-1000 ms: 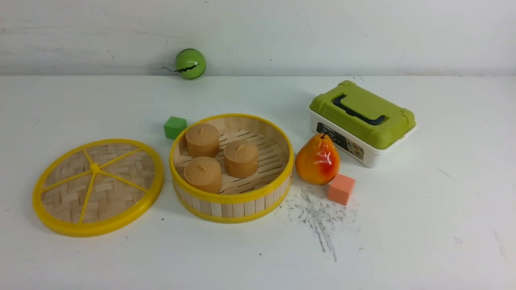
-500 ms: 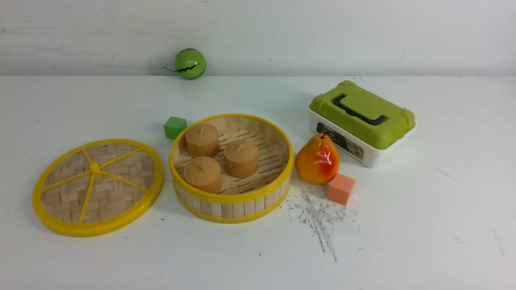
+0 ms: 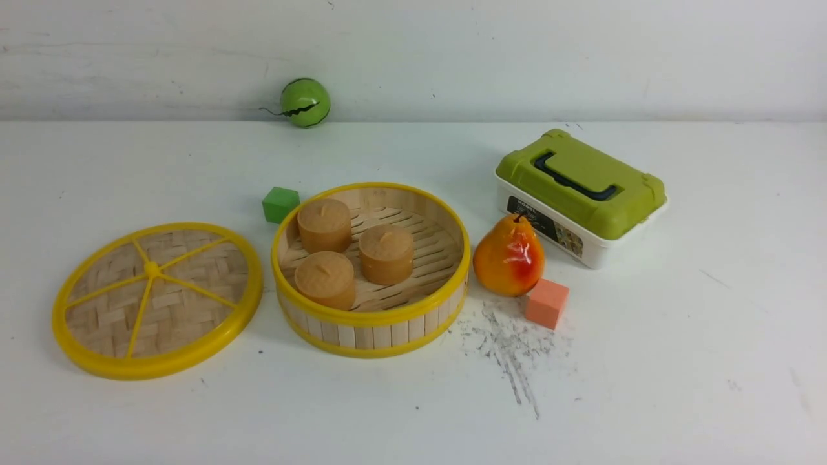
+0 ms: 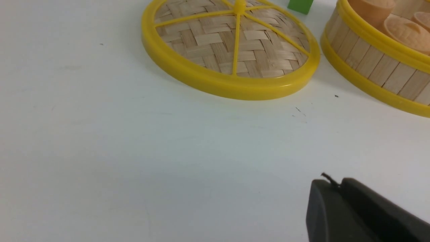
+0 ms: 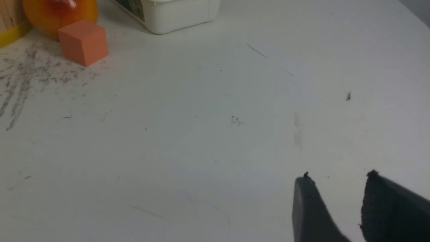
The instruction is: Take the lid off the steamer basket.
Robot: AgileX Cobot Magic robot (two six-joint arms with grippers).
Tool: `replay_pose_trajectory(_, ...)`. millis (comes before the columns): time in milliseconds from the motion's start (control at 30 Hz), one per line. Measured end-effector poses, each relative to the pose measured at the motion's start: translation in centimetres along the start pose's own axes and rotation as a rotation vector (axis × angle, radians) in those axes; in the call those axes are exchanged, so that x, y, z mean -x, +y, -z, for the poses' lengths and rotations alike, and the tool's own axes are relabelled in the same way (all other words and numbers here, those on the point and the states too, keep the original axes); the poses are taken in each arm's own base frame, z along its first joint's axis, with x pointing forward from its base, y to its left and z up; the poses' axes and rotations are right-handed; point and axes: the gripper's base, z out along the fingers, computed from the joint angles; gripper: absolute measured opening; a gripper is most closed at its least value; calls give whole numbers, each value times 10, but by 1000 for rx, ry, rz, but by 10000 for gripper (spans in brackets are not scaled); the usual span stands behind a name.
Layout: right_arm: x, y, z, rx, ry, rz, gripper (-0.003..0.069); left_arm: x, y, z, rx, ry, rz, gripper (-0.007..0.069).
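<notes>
The lid [image 3: 157, 299], a woven bamboo disc with a yellow rim and spokes, lies flat on the table to the left of the steamer basket [image 3: 371, 323]; the two stand apart. The basket is uncovered and holds three tan round buns [image 3: 386, 253]. Neither arm shows in the front view. In the left wrist view the lid [image 4: 231, 47] and the basket wall [image 4: 373, 64] lie well ahead of my left gripper [image 4: 332, 183], whose fingers sit together with nothing between them. My right gripper [image 5: 337, 178] hangs over bare table, its fingers apart and empty.
A pear [image 3: 509, 257] and an orange cube [image 3: 546, 303] sit right of the basket, with a white box with green lid [image 3: 579, 194] behind them. A green cube [image 3: 280, 204] stands behind the basket's left side. A green ball [image 3: 305, 102] rests by the back wall.
</notes>
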Motion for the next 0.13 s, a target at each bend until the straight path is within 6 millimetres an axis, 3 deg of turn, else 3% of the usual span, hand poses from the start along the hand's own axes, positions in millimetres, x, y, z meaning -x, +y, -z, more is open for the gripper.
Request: replay_pose_trajectory(133, 0, 0, 0, 0, 0, 0, 239, 0, 0, 0, 0, 0, 0, 43)
